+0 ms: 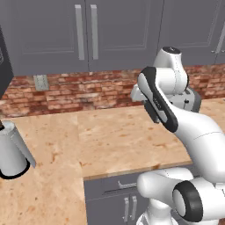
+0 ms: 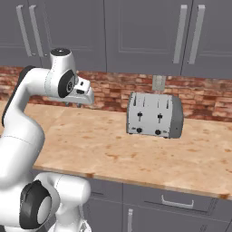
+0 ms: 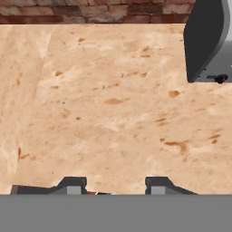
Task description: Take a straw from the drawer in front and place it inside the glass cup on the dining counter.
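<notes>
The light was soft and even all around me. The worktop [image 1: 110,136] looked bright and warm, with no hard glare. The toaster [image 2: 155,114] had no visible shadow under it. The upper cabinets [image 2: 136,31] were duller and grey. Everything looked a bit blurry and blocky, like a computer drawing. The edges did not bend. My white arm [image 1: 193,132] had gentle grey shading.

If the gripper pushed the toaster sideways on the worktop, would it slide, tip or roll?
The toaster would probably slide rather than roll: it is a boxy body resting flat on the worktop. It looks wider than it is tall, so a low push seems unlikely to tip it. Its metal-looking shell suggests some weight, so it may resist a light push from the gripper.
</notes>
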